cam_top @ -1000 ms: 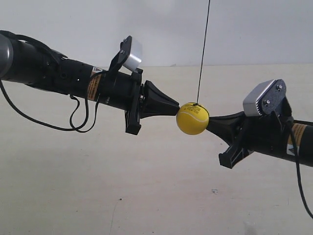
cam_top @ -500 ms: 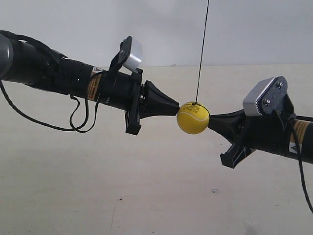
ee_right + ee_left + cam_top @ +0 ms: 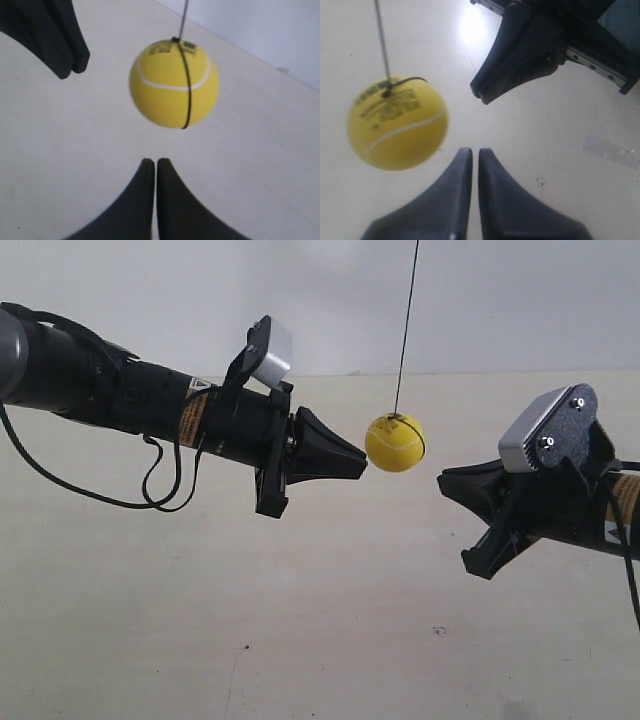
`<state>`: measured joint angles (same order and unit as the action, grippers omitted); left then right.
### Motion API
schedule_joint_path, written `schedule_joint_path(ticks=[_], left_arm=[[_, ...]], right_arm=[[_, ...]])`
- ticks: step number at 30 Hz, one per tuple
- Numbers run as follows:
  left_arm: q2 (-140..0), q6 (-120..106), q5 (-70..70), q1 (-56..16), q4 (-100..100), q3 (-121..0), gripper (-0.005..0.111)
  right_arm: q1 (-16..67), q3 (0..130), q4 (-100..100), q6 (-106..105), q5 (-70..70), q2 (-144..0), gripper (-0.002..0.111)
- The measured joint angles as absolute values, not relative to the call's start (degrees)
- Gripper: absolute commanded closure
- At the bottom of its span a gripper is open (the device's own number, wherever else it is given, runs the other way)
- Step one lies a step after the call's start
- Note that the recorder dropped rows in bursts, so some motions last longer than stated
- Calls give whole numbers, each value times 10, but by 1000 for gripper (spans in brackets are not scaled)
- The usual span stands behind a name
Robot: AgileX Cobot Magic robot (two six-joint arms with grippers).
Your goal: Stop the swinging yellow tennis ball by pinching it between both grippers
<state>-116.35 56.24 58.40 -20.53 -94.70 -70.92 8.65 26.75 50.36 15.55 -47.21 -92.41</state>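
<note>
The yellow tennis ball hangs free on its thin dark string between the two black pointed grippers, touched by neither. The gripper of the arm at the exterior view's left is shut, its tip just beside and below the ball. The gripper of the arm at the exterior view's right is shut and stands a short gap away, lower than the ball. In the left wrist view the ball is close beside my left gripper. In the right wrist view the ball floats ahead of my right gripper.
A pale tabletop lies well below both arms, with a white wall behind. A loose black cable loops under the arm at the exterior view's left. Each wrist carries a grey-white camera box.
The arm at the exterior view's right has pulled back to the right, off the ball. The ball, pinched between both tips before, has risen slightly and hangs free. The other arm has stayed put.
</note>
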Motion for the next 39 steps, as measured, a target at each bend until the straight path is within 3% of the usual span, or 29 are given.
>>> schedule_joint_path(ticks=[13, 20, 34, 39], left_arm=[[-1164, 562, 584, -205, -949, -709, 102], [-1164, 562, 583, -205, -949, -709, 102], [-1164, 562, 581, -205, -956, -709, 102], [-1164, 562, 581, -205, -958, -709, 102]], right_arm=[[87, 268, 500, 174, -526, -924, 108], [87, 268, 475, 287, -634, -924, 108], [85, 268, 552, 248, -552, -892, 108], [35, 268, 608, 274, -523, -848, 108]])
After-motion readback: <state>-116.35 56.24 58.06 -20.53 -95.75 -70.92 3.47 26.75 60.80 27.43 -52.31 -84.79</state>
